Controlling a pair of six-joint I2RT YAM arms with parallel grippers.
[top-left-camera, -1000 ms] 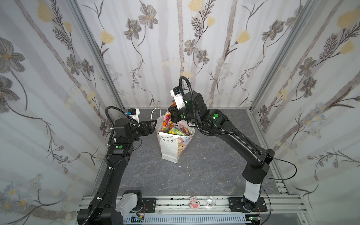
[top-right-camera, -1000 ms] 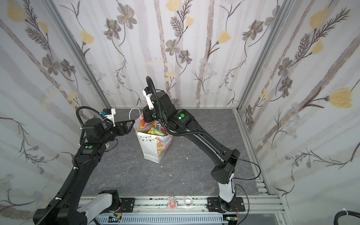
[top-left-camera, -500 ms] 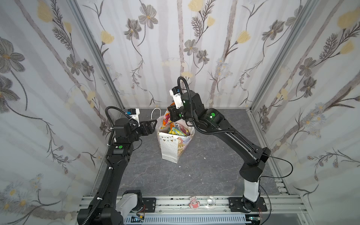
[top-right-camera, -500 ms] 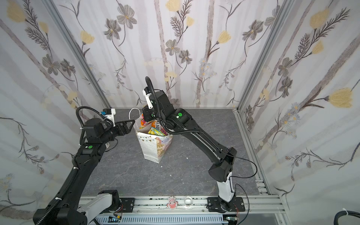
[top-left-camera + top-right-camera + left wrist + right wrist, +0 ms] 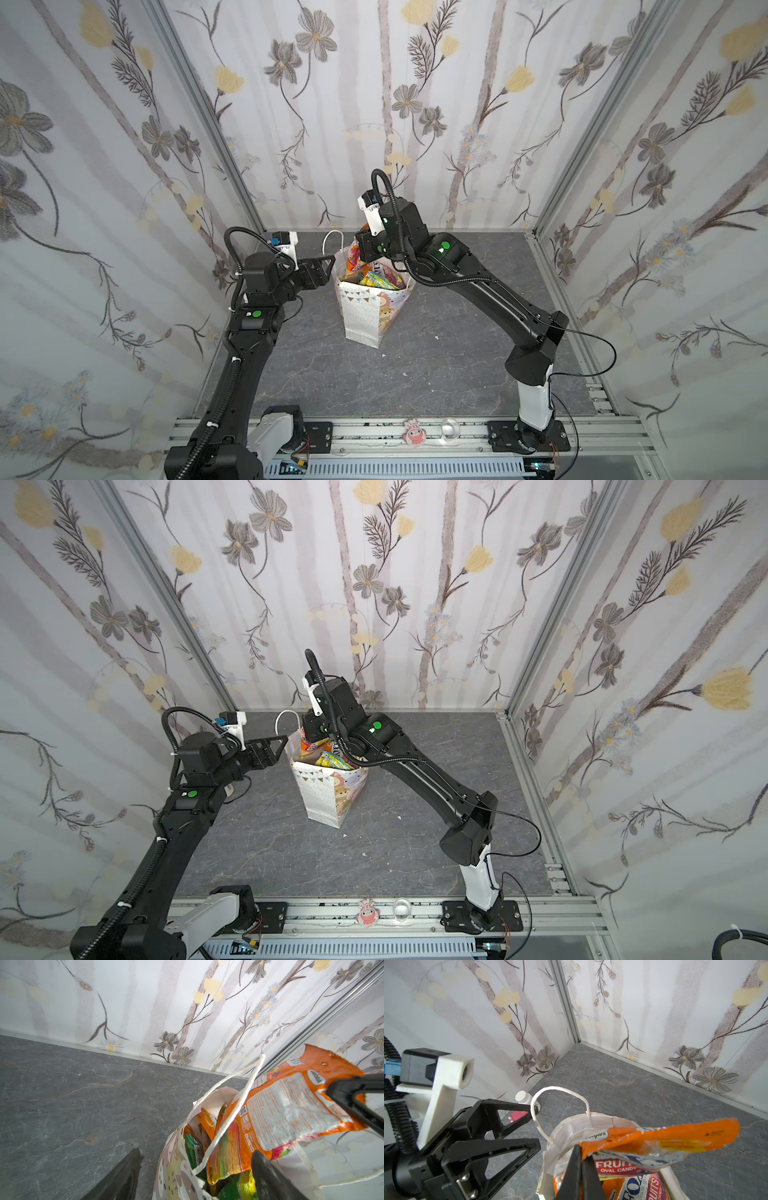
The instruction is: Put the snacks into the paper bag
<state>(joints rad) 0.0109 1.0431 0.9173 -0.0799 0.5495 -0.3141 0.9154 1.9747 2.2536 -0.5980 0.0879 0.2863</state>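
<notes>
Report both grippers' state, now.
Left gripper: open, holding nothing, beside the paper bag.
Right gripper: shut on the orange snack packet over the bag.
</notes>
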